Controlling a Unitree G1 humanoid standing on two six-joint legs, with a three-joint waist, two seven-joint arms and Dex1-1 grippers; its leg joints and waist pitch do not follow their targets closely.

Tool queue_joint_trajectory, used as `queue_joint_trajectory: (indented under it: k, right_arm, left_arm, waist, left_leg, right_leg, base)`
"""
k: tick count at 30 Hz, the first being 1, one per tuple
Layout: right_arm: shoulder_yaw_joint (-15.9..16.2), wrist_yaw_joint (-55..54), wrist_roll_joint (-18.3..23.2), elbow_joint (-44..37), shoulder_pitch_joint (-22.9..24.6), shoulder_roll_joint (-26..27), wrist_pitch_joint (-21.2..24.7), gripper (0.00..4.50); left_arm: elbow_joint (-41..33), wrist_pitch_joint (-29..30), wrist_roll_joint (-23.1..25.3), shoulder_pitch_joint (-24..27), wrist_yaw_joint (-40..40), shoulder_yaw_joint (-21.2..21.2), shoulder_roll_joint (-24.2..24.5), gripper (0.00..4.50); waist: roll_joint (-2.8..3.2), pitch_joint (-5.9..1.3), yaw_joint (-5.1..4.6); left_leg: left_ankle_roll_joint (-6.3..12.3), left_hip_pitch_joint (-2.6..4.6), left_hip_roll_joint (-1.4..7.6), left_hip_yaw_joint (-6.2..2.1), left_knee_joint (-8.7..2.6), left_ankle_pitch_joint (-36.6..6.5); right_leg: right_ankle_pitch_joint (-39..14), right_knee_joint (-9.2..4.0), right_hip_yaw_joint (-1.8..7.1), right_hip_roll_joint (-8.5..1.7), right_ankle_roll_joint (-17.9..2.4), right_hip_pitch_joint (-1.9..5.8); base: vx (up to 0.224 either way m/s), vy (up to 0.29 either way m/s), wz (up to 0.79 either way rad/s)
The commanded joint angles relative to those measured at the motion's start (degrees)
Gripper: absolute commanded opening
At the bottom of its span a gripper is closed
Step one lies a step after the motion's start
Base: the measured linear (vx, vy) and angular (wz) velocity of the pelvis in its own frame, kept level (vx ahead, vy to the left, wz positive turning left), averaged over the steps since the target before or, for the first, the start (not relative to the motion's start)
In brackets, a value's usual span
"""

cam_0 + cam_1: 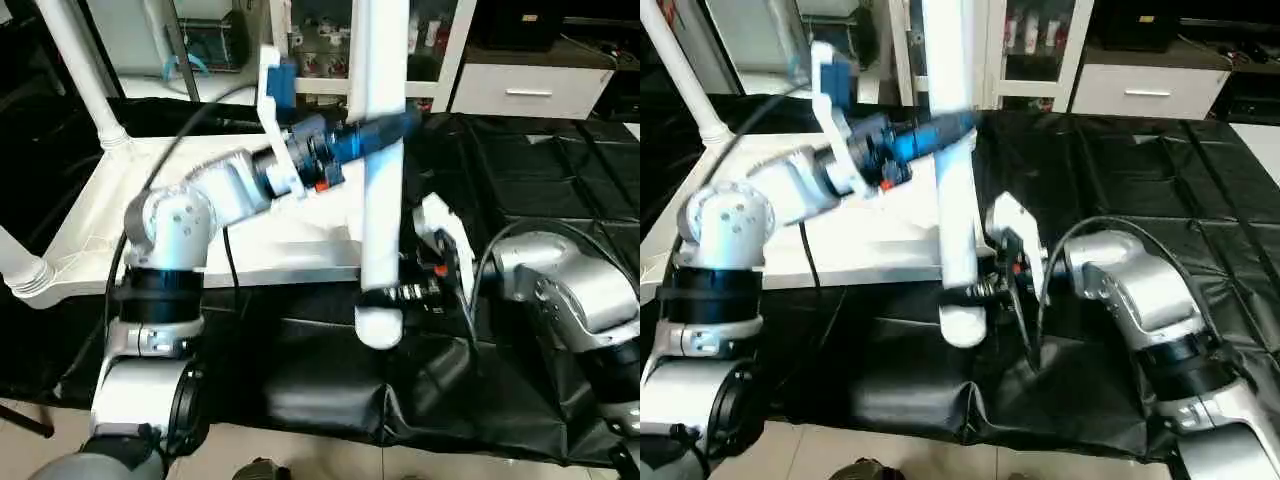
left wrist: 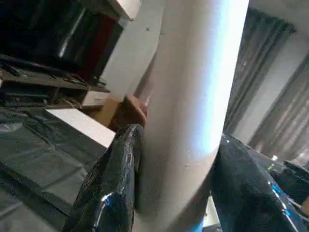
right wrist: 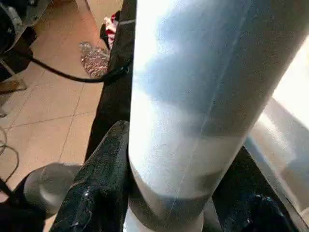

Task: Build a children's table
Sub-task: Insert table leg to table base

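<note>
Now the step in hand looks like carrying one leg (image 1: 381, 150) to the tabletop (image 1: 200, 215), which lies underside up on the black table (image 1: 540, 190) with two legs already standing in its left sockets. The left claw (image 1: 385, 135) is clamped around the upright leg's middle; the right claw (image 1: 400, 293) grips it near the lower end. Next, I judge, both arms must swing it over a free corner socket and push down straight. The head views give this layout; the wrist views show each pair of fingers (image 2: 113, 183) pressed against the tube, which the head views leave unclear.
</note>
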Motion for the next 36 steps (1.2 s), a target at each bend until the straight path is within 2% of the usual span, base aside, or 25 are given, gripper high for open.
queue_joint_trajectory:
  k: [1,2,3,4,5,7,8,9,10,11,12,13,14,15,16,20,21,24,26,29,32,36]
  right_arm:
    - [0.31,-0.98,-2.06,-1.34,-0.58,0.05,-4.11,1.84]
    - [0.09,-1.37,-2.12,-1.14,-0.69,0.29,-4.29,2.4]
    - [-0.69,-2.83,-2.26,-0.46,-1.11,1.18,-4.82,2.54]
    - [-1.31,-3.78,-2.23,-0.07,-1.44,1.75,-5.16,2.54]
    - [-1.88,-4.59,-2.18,0.26,-1.74,2.23,-5.49,2.54]
    - [-4.17,-6.88,-1.38,1.17,-2.76,3.68,-5.9,2.88]
    - [-4.17,-6.88,-1.38,1.17,-2.76,3.68,-5.9,2.95]
    - [-7.63,-9.86,-0.25,1.58,-3.64,5.13,-6.52,3.0]
    - [-7.63,-9.87,-0.24,1.58,-3.64,5.13,-6.52,3.0]
    - [-9.06,-11.16,0.12,1.71,-3.95,5.73,-6.96,3.15]
    - [-9.06,-11.16,0.12,1.71,-3.95,5.73,-6.96,3.37]
    - [-11.64,-14.52,0.98,2.19,-4.75,6.87,-6.25,3.37]
    - [-15.85,-20.02,3.2,2.38,-5.68,8.52,-3.62,3.4]
    - [-17.19,-21.84,4.06,2.23,-5.88,8.96,-2.37,3.4]
    - [-17.19,-21.84,4.06,2.23,-5.88,8.96,-2.37,3.4]
    - [-20.43,-24.13,7.87,-0.21,-4.96,9.82,2.95,3.4]
    - [-21.01,-24.93,8.89,-1.59,-4.46,10.1,5.5,3.4]
    - [-20.87,-24.95,10.04,-3.59,-3.74,9.98,7.83,3.4]
    - [-20.98,-25.51,12.3,-5.95,-2.96,10.3,10.66,3.4]
    - [-19.7,-25.22,14.0,-8.54,-2.07,10.11,12.53,3.4]
    - [-17.92,-25.83,12.46,-9.1,-1.92,10.24,12.37,3.4]
    - [-15.66,-27.22,8.87,-8.98,-2.42,10.3,11.0,3.4]
  left_arm:
    - [2.64,-2.71,1.96,-0.73,6.16,5.46,1.0,1.83]
    - [2.69,-2.9,2.06,-0.77,6.4,5.57,0.98,1.82]
    - [2.82,-3.53,2.33,-0.94,7.27,6.02,0.87,1.82]
    - [3.01,-4.04,2.53,-1.22,7.76,6.31,0.89,1.82]
    - [3.21,-4.54,2.73,-1.51,8.15,6.54,0.93,1.82]
    - [4.54,-6.52,3.36,-2.9,10.31,7.38,1.19,1.73]
    - [4.54,-6.52,3.36,-2.9,10.31,7.38,1.19,1.7]
    - [5.65,-8.15,4.27,-4.12,11.99,7.45,1.78,1.7]
    - [5.65,-8.15,4.27,-4.12,11.99,7.45,1.78,1.7]
    - [5.98,-8.64,4.61,-4.49,12.61,7.41,1.97,1.69]
    - [5.98,-8.64,4.61,-4.49,12.61,7.41,1.97,1.68]
    - [6.51,-9.26,4.64,-5.16,14.2,8.07,1.87,1.68]
    - [7.27,-9.26,4.42,-6.34,15.75,9.07,1.86,1.67]
    - [7.47,-9.23,4.44,-6.75,16.24,9.4,1.84,1.67]
    - [7.47,-9.23,4.44,-6.75,16.24,9.4,1.84,1.67]
    - [8.04,-9.02,4.09,-7.34,15.38,8.83,2.11,1.67]
    - [8.11,-9.08,4.0,-7.41,15.35,8.67,2.04,1.67]
    - [8.22,-9.03,3.91,-7.48,15.37,8.54,1.9,1.67]
    - [8.48,-9.27,4.13,-7.41,15.27,8.13,1.91,1.67]
    - [9.09,-9.75,4.31,-7.59,15.24,8.16,1.86,1.67]
    - [9.82,-10.48,4.71,-7.84,15.53,8.3,1.72,1.67]
    - [10.28,-10.72,5.58,-8.14,16.16,7.66,1.71,1.67]
  waist:
    - [-0.6,-4.37,-0.15]
    - [-0.59,-4.4,-0.17]
    - [-0.55,-4.41,-0.22]
    - [-0.55,-4.48,-0.28]
    - [-0.8,-4.43,-0.42]
    - [-0.71,-4.51,-0.35]
    - [-0.63,-4.52,-0.38]
    - [-0.85,-4.51,-0.37]
    - [-0.71,-4.51,-0.32]
    - [-0.75,-4.52,-0.35]
    - [-0.65,-4.54,-0.28]
    - [-0.66,-4.57,-0.28]
    - [-0.65,-4.55,-0.29]
    - [-0.68,-4.55,-0.26]
    - [-0.68,-4.58,-0.18]
    - [-0.77,-4.61,-0.12]
    - [-0.7,-4.61,-0.17]
    - [-0.83,-4.54,-0.1]
    - [-0.78,-4.5,-0.12]
    - [-0.98,-4.42,-0.19]
    - [-0.74,-4.41,-0.15]
    - [-0.89,-4.38,-0.25]
  left_leg:
    - [4.43,1.82,3.97,-2.51,-3.72,-1.88]
    - [4.44,1.85,4.0,-2.49,-3.72,-1.81]
    - [4.4,1.85,4.02,-2.49,-3.72,-1.67]
    - [4.29,1.78,4.01,-2.53,-3.63,-1.64]
    - [4.38,1.78,3.89,-2.5,-3.65,-1.6]
    - [4.3,1.86,3.89,-2.52,-3.65,-1.32]
    - [4.28,1.82,3.81,-2.49,-3.64,-1.46]
    - [4.32,1.94,3.92,-2.55,-3.73,-1.61]
    - [4.35,1.95,3.97,-2.52,-3.74,-1.46]
    - [4.34,1.97,3.94,-2.56,-3.72,-1.23]
    - [4.39,2.03,3.96,-2.54,-3.71,-0.8]
    - [4.44,2.0,3.9,-2.49,-3.67,-0.67]
    - [4.34,2.0,3.75,-2.41,-3.7,-0.16]
    - [4.22,2.07,3.74,-2.42,-3.75,-0.36]
    - [4.03,2.13,3.74,-2.43,-3.76,-0.43]
    - [4.23,1.96,3.64,-2.38,-3.71,0.45]
    - [4.36,1.85,3.61,-2.41,-3.69,0.62]
    - [4.17,1.84,3.67,-2.38,-3.73,0.17]
    - [3.92,1.89,3.72,-2.44,-3.84,-0.05]
    - [3.26,1.96,3.75,-2.4,-3.96,-0.79]
    - [2.48,1.96,3.71,-2.45,-4.0,-1.06]
    - [1.44,1.98,3.66,-2.41,-4.07,-1.06]
  right_leg:
    - [2.16,-3.4,2.02,-3.72,-17.1,2.89]
    - [2.12,-3.4,2.01,-3.67,-17.0,2.86]
    - [2.32,-3.37,2.03,-3.66,-16.87,2.81]
    - [2.91,-3.28,1.98,-3.61,-16.61,2.78]
    - [3.08,-3.35,2.01,-3.53,-16.4,2.82]
    - [2.66,-3.31,2.03,-3.65,-16.4,2.79]
    - [2.58,-3.34,2.01,-3.57,-16.33,2.76]
    - [2.45,-3.37,1.98,-3.54,-16.16,2.77]
    - [2.58,-3.25,2.03,-3.61,-15.97,2.65]
    - [2.7,-3.19,1.97,-3.54,-15.94,2.65]
    - [3.17,-3.15,1.97,-3.58,-16.04,2.6]
    - [3.38,-3.12,1.93,-3.52,-16.09,2.63]
    - [3.6,-3.07,2.0,-3.46,-16.2,2.53]
    - [3.13,-3.16,1.94,-3.44,-16.23,2.51]
    - [2.93,-3.16,1.88,-3.41,-16.16,2.52]
    - [4.08,-3.07,1.89,-3.54,-16.05,2.73]
    - [4.03,-3.07,1.87,-3.62,-16.03,2.73]
    - [3.24,-3.21,1.9,-3.71,-15.65,2.79]
    - [2.53,-3.28,1.91,-3.69,-15.4,2.8]
    - [1.15,-3.47,1.92,-3.63,-14.97,2.71]
    - [0.63,-3.46,1.94,-3.7,-14.43,2.65]
    - [0.9,-3.49,1.99,-3.63,-14.16,2.58]
  base:
    - [0.0,0.0,0.0]
    - [0.0,0.0,0.0]
    - [0.0,0.0,0.0]
    - [0.0,0.0,0.0]
    - [0.0,0.0,0.0]
    - [0.0,0.0,0.0]
    - [0.0,0.0,0.0]
    - [0.0,0.0,0.0]
    - [0.0,0.0,0.0]
    - [0.0,0.0,0.0]
    - [0.0,0.0,0.0]
    - [0.0,0.0,0.0]
    - [0.0,0.0,0.0]
    - [0.0,0.0,0.0]
    - [0.0,0.0,0.0]
    - [0.0,0.0,0.0]
    - [0.0,0.0,0.0]
    - [0.0,0.0,0.0]
    - [0.0,0.0,0.0]
    - [0.0,0.0,0.0]
    - [0.0,0.0,0.0]
    - [0.0,0.0,0.0]
